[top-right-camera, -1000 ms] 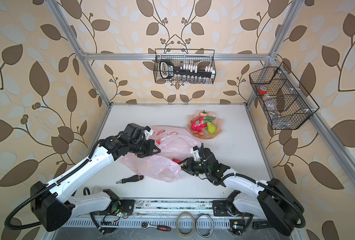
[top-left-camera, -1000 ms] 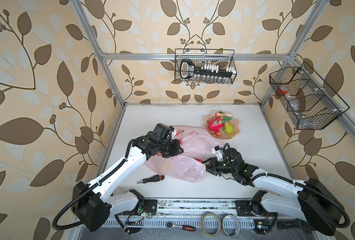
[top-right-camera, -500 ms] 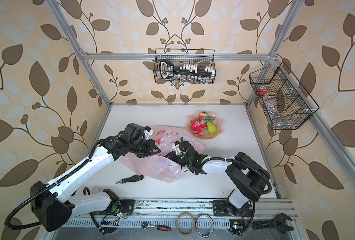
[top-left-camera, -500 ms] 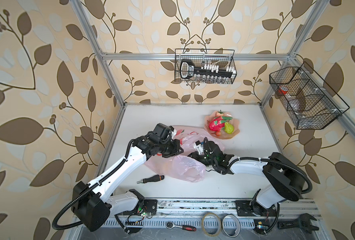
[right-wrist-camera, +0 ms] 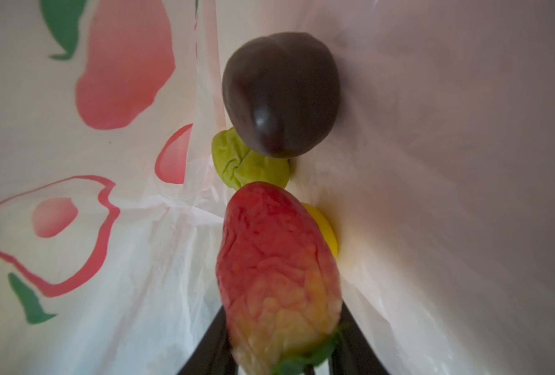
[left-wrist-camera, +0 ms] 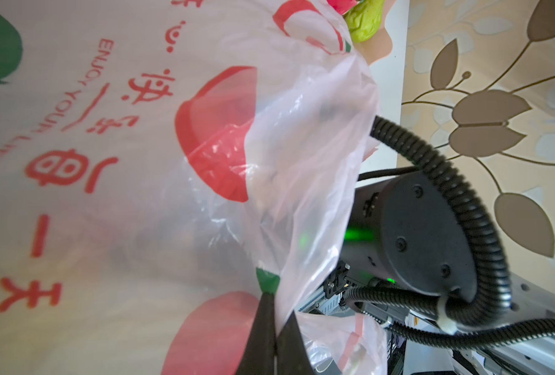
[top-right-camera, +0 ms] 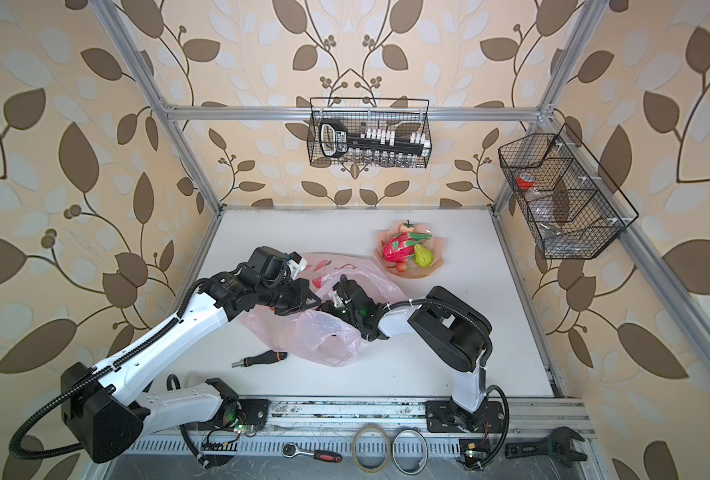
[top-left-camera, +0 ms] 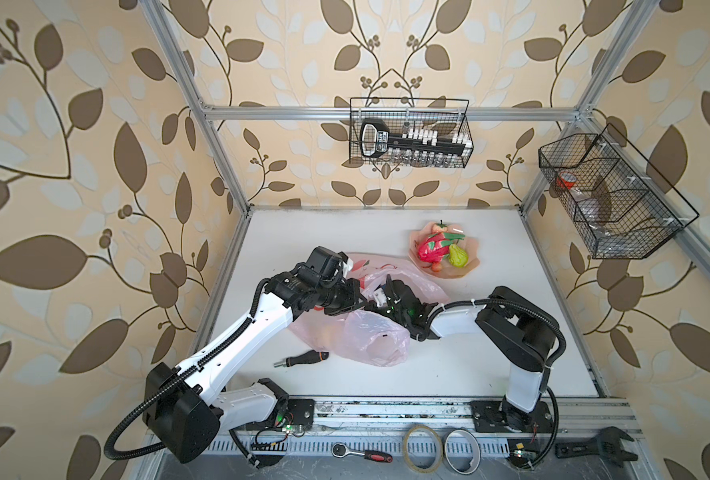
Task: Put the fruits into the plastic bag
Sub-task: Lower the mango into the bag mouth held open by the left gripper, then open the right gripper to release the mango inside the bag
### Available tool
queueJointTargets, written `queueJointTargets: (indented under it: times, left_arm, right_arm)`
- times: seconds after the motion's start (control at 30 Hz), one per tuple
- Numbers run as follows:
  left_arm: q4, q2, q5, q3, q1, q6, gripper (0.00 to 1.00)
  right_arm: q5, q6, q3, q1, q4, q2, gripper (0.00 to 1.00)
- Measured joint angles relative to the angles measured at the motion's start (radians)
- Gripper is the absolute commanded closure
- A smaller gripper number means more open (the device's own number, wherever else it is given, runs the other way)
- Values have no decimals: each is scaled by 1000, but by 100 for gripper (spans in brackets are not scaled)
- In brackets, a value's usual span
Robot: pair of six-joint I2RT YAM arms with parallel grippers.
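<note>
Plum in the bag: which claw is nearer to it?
Right. The right claw is inside the plastic bag, shut on a strawberry, with the plum just ahead of it. The left claw pinches the bag's edge from outside, farther off.

My black-handled screwdriver [top-left-camera: 301,358] lies on the white table [top-left-camera: 511,353], lower centre in both top views. Along the bottom edge sit my ratchet [top-left-camera: 361,453], a tan tape roll [top-left-camera: 405,448], a pale tape roll [top-left-camera: 449,451] and my adjustable wrench [top-left-camera: 594,449]. My socket set [top-left-camera: 372,139] hangs in the wire basket [top-left-camera: 465,120], upper centre. A peach scalloped plate [top-left-camera: 467,268] sits right of centre.
</note>
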Motion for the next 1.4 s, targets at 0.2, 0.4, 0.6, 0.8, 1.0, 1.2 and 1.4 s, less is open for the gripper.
queueJointTargets:
  times: [0.2,0.4,0.6,0.8,1.0,1.2,1.4]
  left_arm:
    - [0,0,0,0,0,0,100]
    - [0,2,0,2,0,0,100]
    - [-1,2,-3,3,0,0,100]
    - [-2,11,-10,23,0,0,100]
    - [-2,24,-16,35,0,0,100]
    - [-1,45,-17,38,0,0,100]
    - [0,51,-17,38,0,0,100]
  right_arm:
    - [-8,16,2,8,4,3,43]
    - [-14,11,2,9,-9,3,27]
    - [-13,-4,2,9,-25,-9,22]
    - [-5,-16,-19,9,-44,-75,21]
    - [13,-27,-96,5,-61,-168,19]
    - [32,-31,-174,-8,-81,-249,17]
    - [51,-43,-226,-21,-111,-335,11]
